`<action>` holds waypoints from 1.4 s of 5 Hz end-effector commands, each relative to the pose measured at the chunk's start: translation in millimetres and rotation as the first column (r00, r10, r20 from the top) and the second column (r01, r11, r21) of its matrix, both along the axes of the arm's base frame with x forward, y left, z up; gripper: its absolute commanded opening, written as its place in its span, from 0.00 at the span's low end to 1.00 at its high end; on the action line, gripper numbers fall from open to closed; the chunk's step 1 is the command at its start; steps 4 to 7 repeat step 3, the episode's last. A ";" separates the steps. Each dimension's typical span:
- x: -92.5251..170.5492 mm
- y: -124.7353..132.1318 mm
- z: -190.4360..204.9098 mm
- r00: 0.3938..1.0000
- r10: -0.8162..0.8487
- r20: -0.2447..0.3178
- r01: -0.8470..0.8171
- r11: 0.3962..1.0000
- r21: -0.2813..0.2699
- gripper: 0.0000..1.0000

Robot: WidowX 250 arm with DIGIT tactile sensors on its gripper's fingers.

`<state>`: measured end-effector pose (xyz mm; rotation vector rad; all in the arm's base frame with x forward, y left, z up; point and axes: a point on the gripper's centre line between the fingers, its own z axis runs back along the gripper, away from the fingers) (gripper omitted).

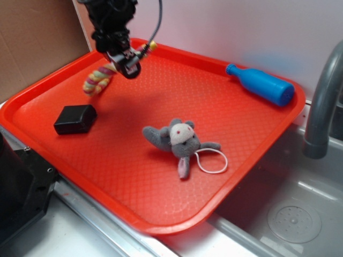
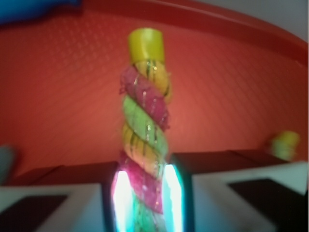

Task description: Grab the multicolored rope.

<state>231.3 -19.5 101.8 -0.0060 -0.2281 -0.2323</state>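
- Rope: short thick twisted cotton rope [image 1: 102, 77], striped yellow, pink and pale green, is clamped in the black gripper [image 1: 130, 65] at the far left corner of the tray.
- Jaws closed on rope; the wrist view shows rope [image 2: 145, 125] pinched between both pads [image 2: 174, 198], sticking straight out, yellow cap at the tip.
- In the exterior view one rope end droops down-left of the gripper and looks lifted off the tray; the other yellow tip pokes out on the right side.
- Red plastic tray [image 1: 134, 182] with textured floor sits on the desk beside a steel sink.
- Black rectangular block [image 1: 75, 119] lies on the tray, below the rope, apart from it.
- Grey plush mouse [image 1: 179, 140] lies mid-tray, its thin white string loop [image 1: 211, 160] flat to its right.
- Blue plastic bottle [image 1: 261, 84] lies on its side at the tray's far right edge, well apart from the gripper.
- Grey faucet [image 1: 321, 101] stands right of the tray.
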 end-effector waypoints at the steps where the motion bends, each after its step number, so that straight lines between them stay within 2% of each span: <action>1: -23.0 -33.9 64.7 0.978 0.206 -0.038 -0.209 0.974 -0.091 0.00; 2: -35.2 -36.8 79.4 0.925 0.376 -0.061 -0.380 0.920 -0.097 0.00; 3: -32.2 -35.9 74.8 0.916 0.398 -0.057 -0.400 0.916 -0.023 0.00; 7: -32.2 -35.9 74.8 0.916 0.398 -0.057 -0.400 0.916 -0.023 0.00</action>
